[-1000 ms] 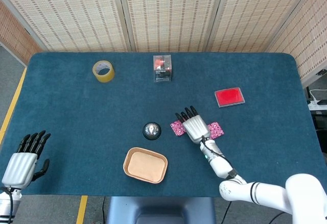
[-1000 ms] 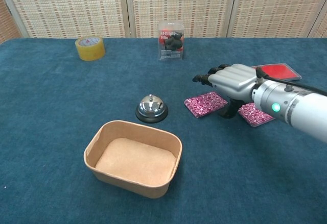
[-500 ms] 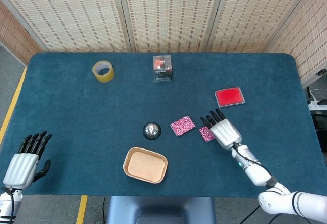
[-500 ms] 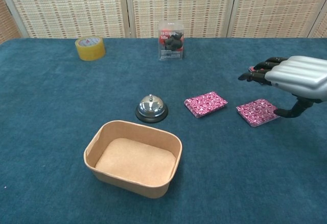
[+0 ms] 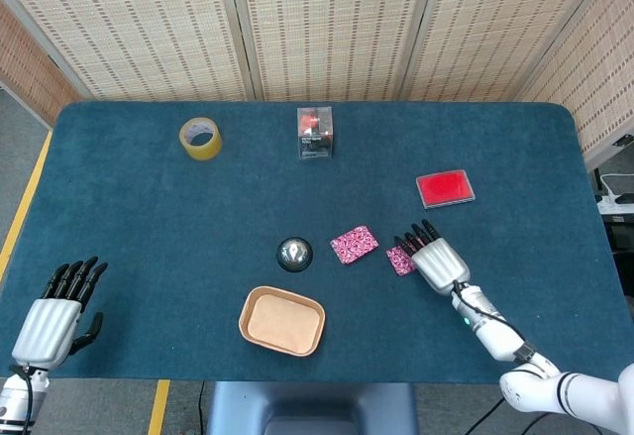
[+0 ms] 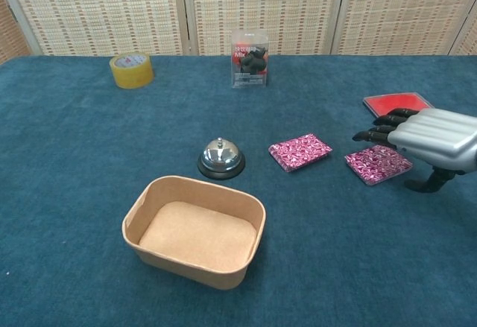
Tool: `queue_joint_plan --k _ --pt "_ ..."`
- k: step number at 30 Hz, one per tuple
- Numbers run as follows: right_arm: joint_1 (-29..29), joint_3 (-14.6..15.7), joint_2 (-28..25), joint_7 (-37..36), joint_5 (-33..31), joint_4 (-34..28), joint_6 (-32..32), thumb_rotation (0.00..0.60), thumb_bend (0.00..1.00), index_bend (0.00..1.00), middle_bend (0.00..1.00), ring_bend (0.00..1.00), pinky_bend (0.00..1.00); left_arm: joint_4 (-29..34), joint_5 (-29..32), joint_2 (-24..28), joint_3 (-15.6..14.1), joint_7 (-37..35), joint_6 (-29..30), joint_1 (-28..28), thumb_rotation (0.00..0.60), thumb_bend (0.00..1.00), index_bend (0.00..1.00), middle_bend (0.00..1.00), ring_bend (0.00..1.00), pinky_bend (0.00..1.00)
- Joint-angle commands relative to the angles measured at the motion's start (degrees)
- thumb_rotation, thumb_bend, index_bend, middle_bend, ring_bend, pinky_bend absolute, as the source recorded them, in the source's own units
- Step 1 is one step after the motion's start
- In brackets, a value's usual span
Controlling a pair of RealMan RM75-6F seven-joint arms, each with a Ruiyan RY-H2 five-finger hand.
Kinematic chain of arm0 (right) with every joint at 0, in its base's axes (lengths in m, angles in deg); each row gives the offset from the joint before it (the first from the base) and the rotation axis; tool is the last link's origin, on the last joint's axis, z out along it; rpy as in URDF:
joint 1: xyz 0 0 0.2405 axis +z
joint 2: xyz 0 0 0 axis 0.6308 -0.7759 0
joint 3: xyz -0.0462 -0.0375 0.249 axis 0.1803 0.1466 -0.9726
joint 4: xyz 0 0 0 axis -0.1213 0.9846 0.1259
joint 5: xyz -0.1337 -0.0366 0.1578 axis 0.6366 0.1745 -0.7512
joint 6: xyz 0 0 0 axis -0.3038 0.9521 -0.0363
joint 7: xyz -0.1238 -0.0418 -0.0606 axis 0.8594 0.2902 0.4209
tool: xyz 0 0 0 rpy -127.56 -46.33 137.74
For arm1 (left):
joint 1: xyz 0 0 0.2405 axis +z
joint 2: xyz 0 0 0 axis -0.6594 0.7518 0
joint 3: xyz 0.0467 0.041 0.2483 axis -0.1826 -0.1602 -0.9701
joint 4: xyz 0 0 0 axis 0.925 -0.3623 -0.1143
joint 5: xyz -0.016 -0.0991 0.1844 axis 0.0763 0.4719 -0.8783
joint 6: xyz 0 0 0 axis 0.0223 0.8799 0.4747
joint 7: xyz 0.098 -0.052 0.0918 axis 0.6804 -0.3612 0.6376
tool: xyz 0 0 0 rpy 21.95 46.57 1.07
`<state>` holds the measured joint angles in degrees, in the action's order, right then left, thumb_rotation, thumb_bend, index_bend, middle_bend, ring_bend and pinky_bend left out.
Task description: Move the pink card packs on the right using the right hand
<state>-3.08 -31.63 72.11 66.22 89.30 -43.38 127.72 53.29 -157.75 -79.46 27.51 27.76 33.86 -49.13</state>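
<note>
Head view: at the left table edge the left hand (image 5: pixel 45 324) is seen idle, fingers apart, nothing held. Further right, the left pink pack (image 5: pixel 354 244) lies beside the bell (image 5: pixel 294 254), uncovered since a second ago, when the right hand was spread over the gap between both packs. The right pack (image 6: pixel 378 164) lies flat on the cloth. The right hand (image 6: pixel 434 138) has been shifted rightward and lowered — fingers extended, nothing gripped, fingertips over the pack's far edge. A grasp is judged imminent — not yet made.

bell (image 6: pixel 221 157) left of two card packs (image 6: pixel 299 152) — tray (image 6: pixel 195 231) nearer
</note>
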Motion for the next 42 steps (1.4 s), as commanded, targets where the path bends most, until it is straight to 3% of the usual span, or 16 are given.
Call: queue_joint_plan --k 1,12,21,42 --pt "0.31 -0.45 0.71 0.71 -0.52 0.52 -0.68 0.6 0.28 0.04 0.11 0.0 0.0 0.0 -0.08 0.03 -0.01 -0.08 0.16 0.08 0.6 0.49 0.0 0.0 0.0 0.08" --pt "0.88 -1.92 2.71 2.36 -1.6 2.11 -1.28 0.6 0.28 0.24 0.22 0.01 0.0 0.03 0.21 -0.03 0.09 0.09 -0.1 -0.03 0.6 0.49 0.0 0.0 0.0 0.08" --pt "0.72 -2.36 3.08 2.88 -1.75 2.2 -0.87 0.6 0.28 0.28 0.25 0.04 0.0 -0.15 0.24 -0.05 0.1 -0.06 -0.02 0.01 0.6 0.49 0.0 0.0 0.0 0.08" --pt "0.11 -3.04 3.43 2.1 0.11 2.28 1.58 0.6 0.28 0.55 0.42 0.19 0.0 0.03 -0.18 0.17 -0.04 -0.11 0.27 0.1 0.6 0.48 0.0 0.0 0.0 0.08"
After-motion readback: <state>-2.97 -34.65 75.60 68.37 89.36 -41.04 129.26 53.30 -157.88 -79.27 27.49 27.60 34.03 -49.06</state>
